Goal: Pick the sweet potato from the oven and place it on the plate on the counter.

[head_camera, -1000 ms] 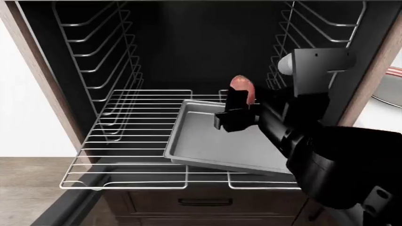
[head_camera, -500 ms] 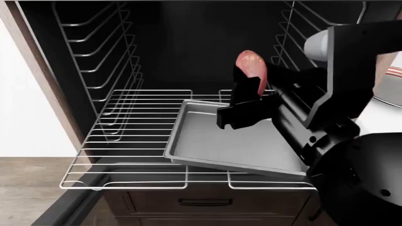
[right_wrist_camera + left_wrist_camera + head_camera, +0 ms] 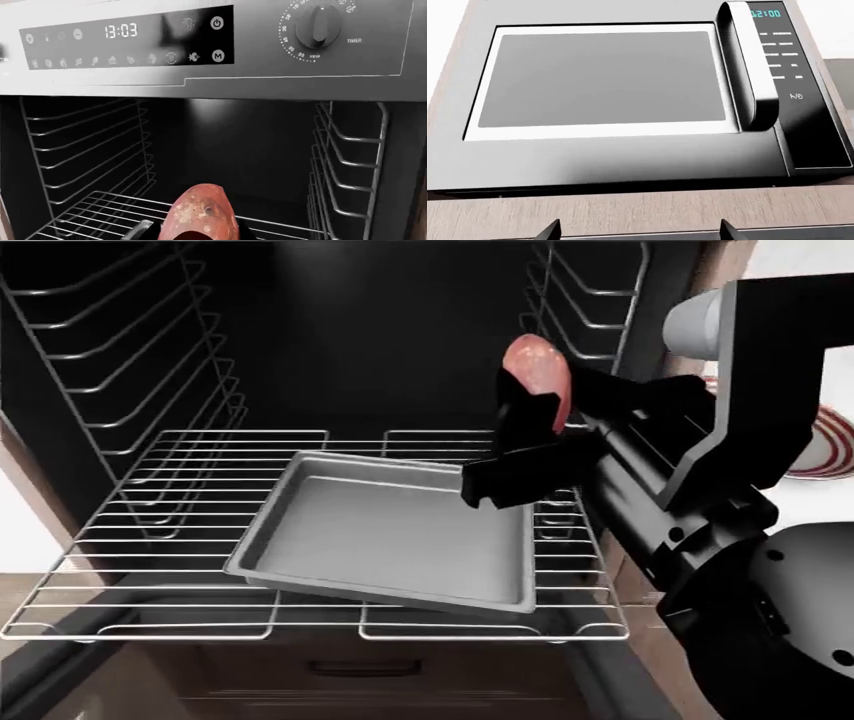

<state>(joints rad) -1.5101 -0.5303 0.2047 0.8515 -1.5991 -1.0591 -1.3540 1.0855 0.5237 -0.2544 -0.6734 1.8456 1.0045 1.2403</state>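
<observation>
The right hand [image 3: 523,445] grasps the sweet potato [image 3: 537,375] by its lower end, above the tray [image 3: 387,540]; the potato stands nearly upright, long axis vertical.

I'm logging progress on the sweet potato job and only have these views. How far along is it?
Done: the sweet potato is off the baking tray, which sits empty on the oven's wire rack. In hand: the right gripper holds it raised in front of the oven cavity. Left: carrying it right to the plate on the counter and releasing. The left gripper faces a microwave, uninvolved.
</observation>
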